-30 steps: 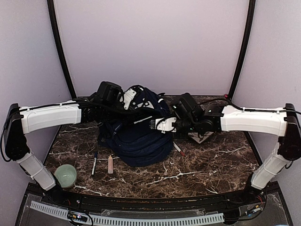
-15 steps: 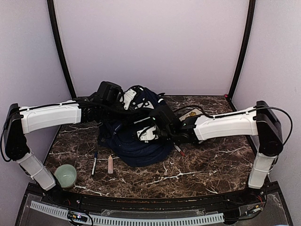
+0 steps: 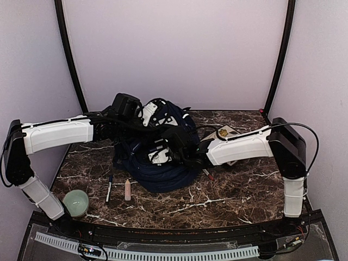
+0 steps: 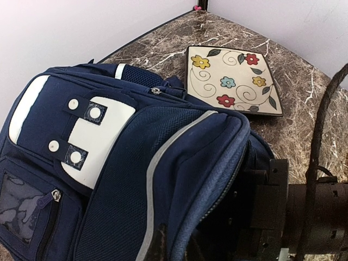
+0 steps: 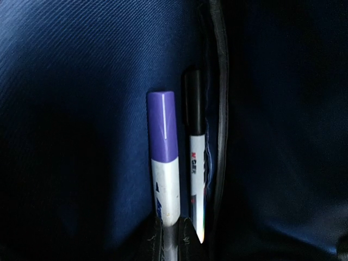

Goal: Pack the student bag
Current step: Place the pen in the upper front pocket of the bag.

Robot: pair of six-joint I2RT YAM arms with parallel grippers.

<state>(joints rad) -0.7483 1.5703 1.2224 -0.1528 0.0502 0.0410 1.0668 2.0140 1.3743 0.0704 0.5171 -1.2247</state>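
Observation:
The navy student bag [image 3: 163,168] lies mid-table with its opening held up; the left wrist view shows its white patches and grey stripe [image 4: 109,163]. My left gripper [image 3: 161,120] is at the bag's far top, shut on the zipper rim of the opening [image 4: 182,244]. My right gripper [image 3: 159,153] reaches into the bag. In the right wrist view it [image 5: 173,239] is shut on a purple-capped marker [image 5: 164,168], inside the dark blue interior. A black-capped marker [image 5: 196,163] stands beside the purple one, against a seam.
A flowered square plate [image 4: 231,81] lies behind the bag at the right [image 3: 227,132]. On the table in front are a black pen [image 3: 109,188], a pink tube [image 3: 128,190], a green cup [image 3: 76,202] and a red-tipped pen [image 3: 207,173].
My right arm has swung left from beside the plate and pushed its gripper into the bag's opening. The left arm and the bag have stayed put.

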